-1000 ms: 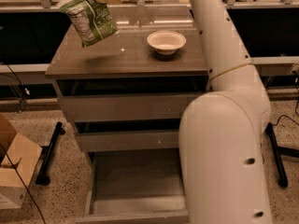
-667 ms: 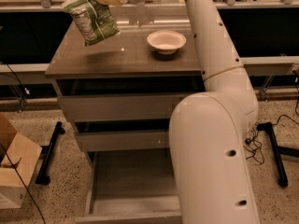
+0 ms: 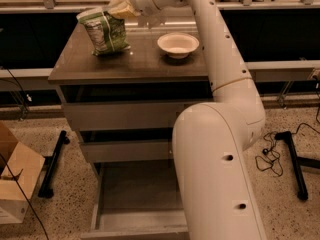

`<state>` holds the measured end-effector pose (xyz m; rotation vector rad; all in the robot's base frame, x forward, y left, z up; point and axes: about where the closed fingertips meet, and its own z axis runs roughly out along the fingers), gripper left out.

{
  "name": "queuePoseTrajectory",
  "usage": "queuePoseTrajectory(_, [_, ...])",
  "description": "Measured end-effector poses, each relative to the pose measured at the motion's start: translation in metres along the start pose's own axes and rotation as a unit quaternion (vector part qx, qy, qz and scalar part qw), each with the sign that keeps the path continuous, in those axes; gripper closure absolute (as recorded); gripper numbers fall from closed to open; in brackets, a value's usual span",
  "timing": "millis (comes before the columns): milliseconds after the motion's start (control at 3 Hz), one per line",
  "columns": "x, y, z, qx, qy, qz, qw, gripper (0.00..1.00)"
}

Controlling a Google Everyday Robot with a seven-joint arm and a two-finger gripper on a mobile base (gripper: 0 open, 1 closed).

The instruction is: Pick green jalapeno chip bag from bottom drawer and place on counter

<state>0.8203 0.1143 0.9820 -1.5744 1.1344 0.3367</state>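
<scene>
The green jalapeno chip bag [image 3: 104,31] stands upright at the back left of the counter [image 3: 135,64], its bottom edge at or just above the glossy surface. My gripper [image 3: 119,8] is opening at the bag's top right corner, above the counter's back edge. The bottom drawer [image 3: 137,194] is pulled open below, and its tray shows nothing inside. My white arm covers the drawer's right part.
A white bowl [image 3: 178,44] sits on the counter right of the bag. Two shorter drawers are partly open above the bottom one. A cardboard box [image 3: 15,184] stands on the floor at left. Black stand legs [image 3: 52,164] and cables [image 3: 272,151] lie on the floor.
The gripper has lowered the chip bag from above the counter's back left down to the counter surface. The arm has shifted slightly left.
</scene>
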Motion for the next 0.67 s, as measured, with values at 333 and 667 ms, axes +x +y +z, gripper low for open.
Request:
queuePoseTrajectory(333, [-0.0005,0.0016,0.0040,-0.003,-0.001,0.000,1.0000,0.08])
queuePoseTrajectory(667, [-0.0007,0.0028,0.0067,-0.004,-0.002,0.001,1.0000,0.00])
